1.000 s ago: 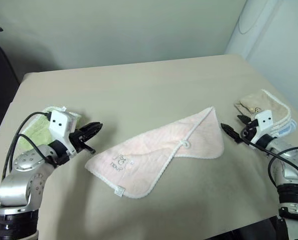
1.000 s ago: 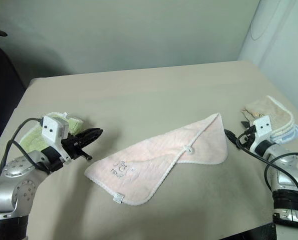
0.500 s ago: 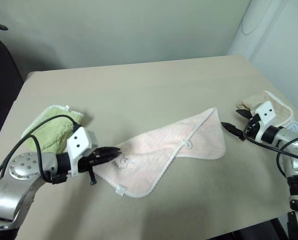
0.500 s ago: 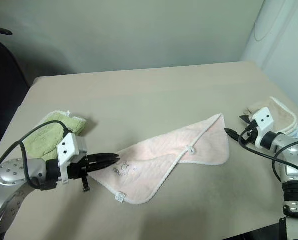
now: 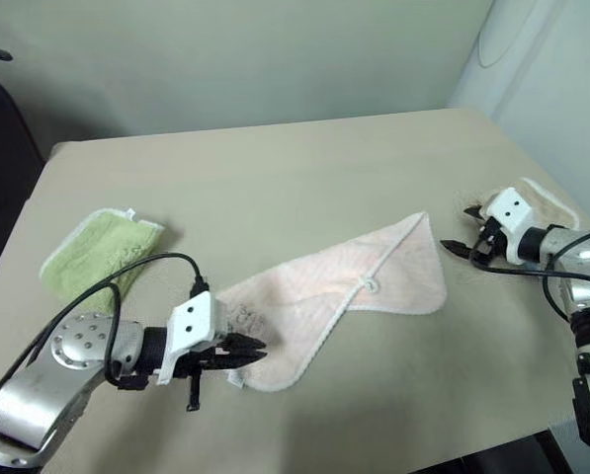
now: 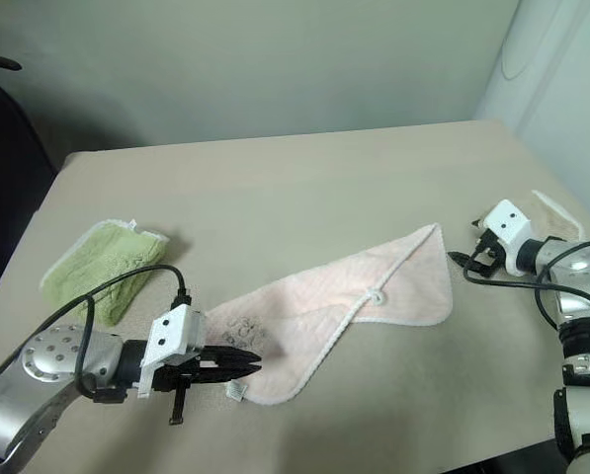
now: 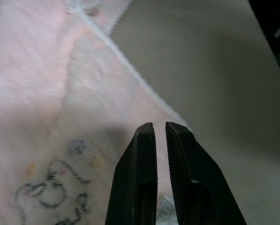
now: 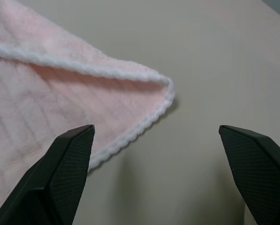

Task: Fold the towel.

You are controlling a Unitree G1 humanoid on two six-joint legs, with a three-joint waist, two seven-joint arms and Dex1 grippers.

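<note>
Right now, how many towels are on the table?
4: the pink towel in the middle, a green towel on the robot's left, a beige towel behind the right gripper, partly hidden, and a light blue towel under it.

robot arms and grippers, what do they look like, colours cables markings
Both arms are silver metal with rounded joint housings; the left one has a disc dotted with small holes. Each wrist carries a white boxy block with two small dark dots. Loose black cables loop from the wrists along the forearms. The left gripper and right gripper each have two slim black fingers with finely textured inner pads.
</note>
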